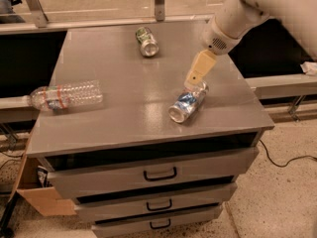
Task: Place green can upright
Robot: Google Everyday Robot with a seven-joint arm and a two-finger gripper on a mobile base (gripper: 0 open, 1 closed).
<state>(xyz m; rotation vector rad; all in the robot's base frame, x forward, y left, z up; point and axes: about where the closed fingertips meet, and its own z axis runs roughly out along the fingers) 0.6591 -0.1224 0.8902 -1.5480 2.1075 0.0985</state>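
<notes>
Three containers lie on their sides on the grey cabinet surface (124, 68): the green can (147, 41) at the far middle, a blue-and-silver can (187, 103) near the right front, and a clear plastic bottle (67, 95) poking over the left edge. The gripper (194, 78) hangs tip-down just above the far end of the blue-and-silver can, well apart from the green one. Whether it is released or clenched I cannot tell.

The main risk is the wrong can. If the tip drops any lower it would probably knock the blue-and-silver can, which could roll toward the near right edge and fall. The green can is not yet touched and will likely roll if it is bumped off-centre. A grasp across its round body may slip. If it is set down tilted it would topple again.
</notes>
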